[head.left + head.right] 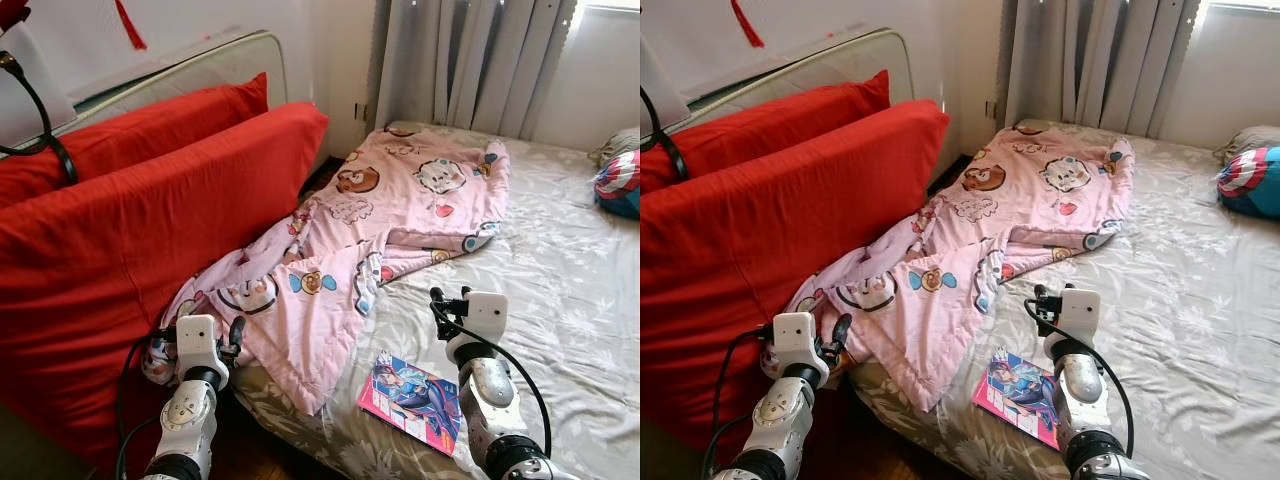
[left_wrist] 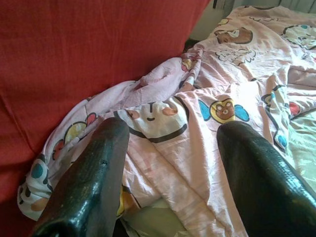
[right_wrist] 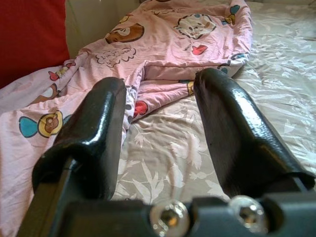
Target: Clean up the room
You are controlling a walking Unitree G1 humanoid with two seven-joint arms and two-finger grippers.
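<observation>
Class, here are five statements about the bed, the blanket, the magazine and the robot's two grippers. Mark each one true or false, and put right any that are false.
1. The pink blanket lies crumpled on the bed. True.
2. The magazine lies on the blanket. False: it lies on the bare sheet near the bed's edge, beside the right arm.
3. The left gripper is open over the blanket. True.
4. The right gripper is shut on the magazine. False: its fingers are open and hold nothing.
5. The red cushions lie flat on the bed. False: they stand upright beside it.
</observation>
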